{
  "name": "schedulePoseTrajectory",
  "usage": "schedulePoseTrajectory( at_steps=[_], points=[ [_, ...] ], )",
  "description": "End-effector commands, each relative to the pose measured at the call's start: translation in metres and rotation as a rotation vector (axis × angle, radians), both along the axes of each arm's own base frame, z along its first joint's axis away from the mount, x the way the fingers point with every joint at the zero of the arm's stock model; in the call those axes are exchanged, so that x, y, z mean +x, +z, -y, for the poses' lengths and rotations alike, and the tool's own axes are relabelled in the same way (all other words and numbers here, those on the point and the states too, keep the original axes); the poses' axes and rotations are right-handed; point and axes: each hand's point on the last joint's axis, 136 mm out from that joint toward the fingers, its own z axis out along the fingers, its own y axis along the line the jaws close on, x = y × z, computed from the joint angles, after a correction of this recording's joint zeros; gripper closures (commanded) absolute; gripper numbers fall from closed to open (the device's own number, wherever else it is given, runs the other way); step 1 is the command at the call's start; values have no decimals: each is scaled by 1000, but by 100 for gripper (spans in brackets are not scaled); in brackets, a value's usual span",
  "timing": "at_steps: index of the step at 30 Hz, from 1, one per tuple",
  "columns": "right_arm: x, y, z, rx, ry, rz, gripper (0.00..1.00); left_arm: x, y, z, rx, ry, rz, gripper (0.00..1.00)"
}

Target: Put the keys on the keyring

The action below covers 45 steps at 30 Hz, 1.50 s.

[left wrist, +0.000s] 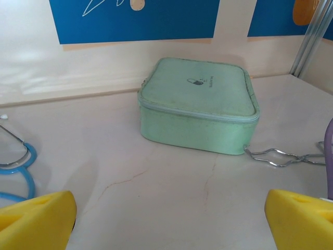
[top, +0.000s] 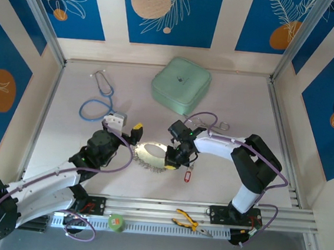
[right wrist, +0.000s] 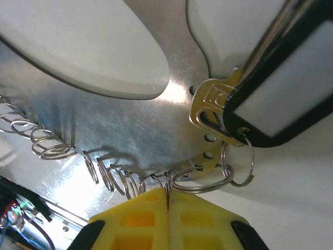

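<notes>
right jaws closed on one thin wire ring (right wrist: 167, 194) at the edge of the keyring (top: 150, 153), which lies on the counter (top: 243, 103) between the arms. left jaws spread wide, empty, facing the green case (left wrist: 197, 104). our worry: the wire slips out of the pinch, or any pull drags the unpinned keyring away from the red-tag key (top: 187, 175) just beside it

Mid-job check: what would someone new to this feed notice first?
Both arms meet at mid-table over the silvery keyring, where the right hand is pinched shut on one of its small wire rings, beside a brass-coloured key with a dark-framed tag. Behind them a mint-green zip case sits by the back wall, with a blue stethoscope to its left.
</notes>
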Motion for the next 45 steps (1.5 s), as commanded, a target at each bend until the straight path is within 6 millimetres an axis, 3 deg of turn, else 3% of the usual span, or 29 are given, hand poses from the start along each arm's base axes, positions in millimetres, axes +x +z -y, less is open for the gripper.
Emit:
schedulePoseTrajectory(
  at_steps=[1, 10, 17, 32, 38, 45],
  points=[
    [1, 5, 1, -12, 6, -1, 100, 1, 16, -4, -11, 12, 46, 7],
    [1, 27, 15, -74, 262, 246, 100, 0, 20, -6, 33, 11, 73, 7],
    [2, 37, 12, -41, 471, 380, 100, -1, 20, -5, 55, -4, 86, 8],
    [9, 6, -2, -75, 569, 329, 100, -2, 20, -5, 67, -5, 95, 8],
    [9, 2, -5, -79, 559, 297, 87, -3, 20, -8, 65, 0, 99, 8],
    [10, 0, -2, -103, 554, 287, 84, -4, 21, -10, 65, 7, 103, 8]
  ],
)
